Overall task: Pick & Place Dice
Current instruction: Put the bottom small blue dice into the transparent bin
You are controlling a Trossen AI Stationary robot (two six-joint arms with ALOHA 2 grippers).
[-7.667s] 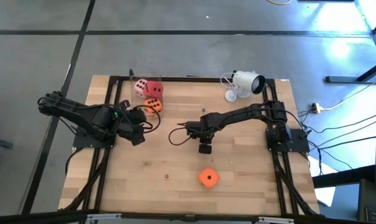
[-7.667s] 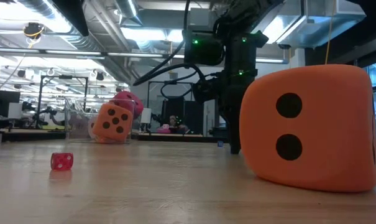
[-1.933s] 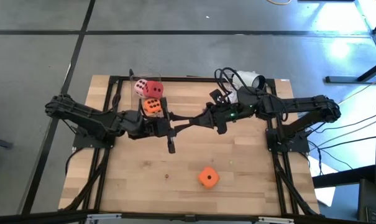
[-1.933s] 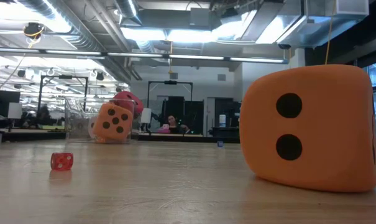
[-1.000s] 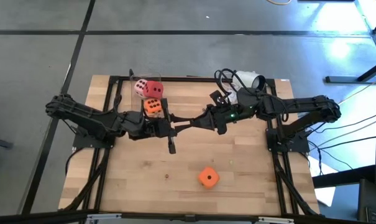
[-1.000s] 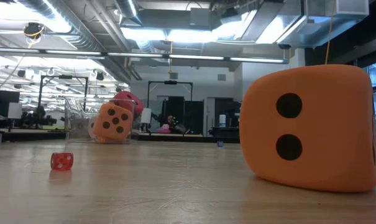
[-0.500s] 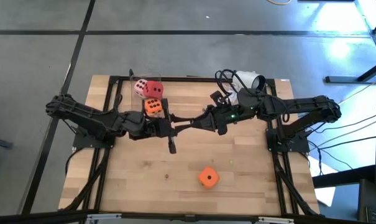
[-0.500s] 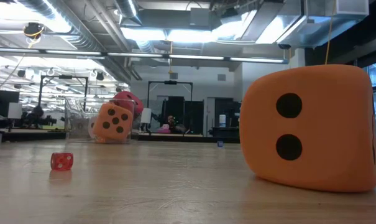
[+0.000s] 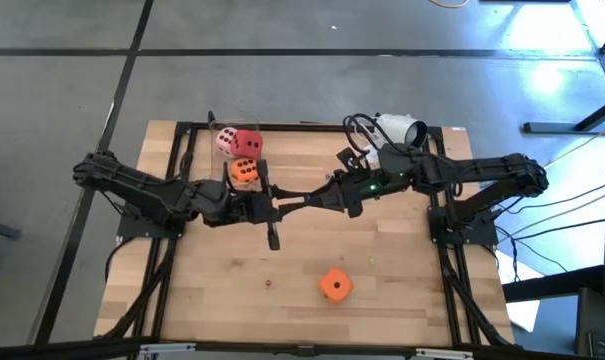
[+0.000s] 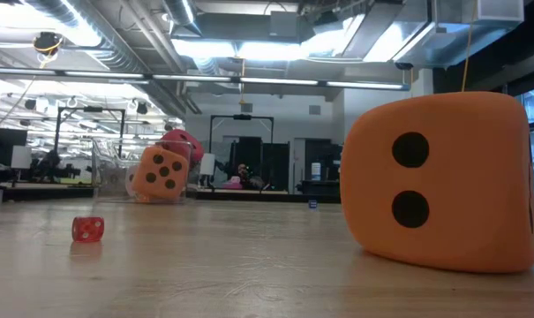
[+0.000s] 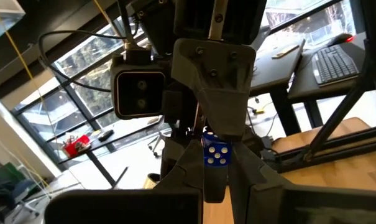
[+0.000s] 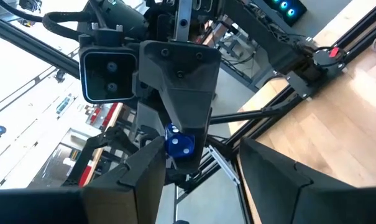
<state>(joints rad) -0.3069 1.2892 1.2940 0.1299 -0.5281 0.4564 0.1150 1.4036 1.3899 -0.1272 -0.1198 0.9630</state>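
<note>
Left gripper pinches a small blue die, jaws nearly together. Right gripper meets it mid-worktop (jaws spread either side). Orange die sits apart.

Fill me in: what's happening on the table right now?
Both arms meet tip to tip above the table's middle. The left claw is shut on a small blue die; the right claw stands open facing it, so it looks like a hand-over. One orange die sits alone near the front; the pink die, red die and second orange die are bunched at back left.
</note>
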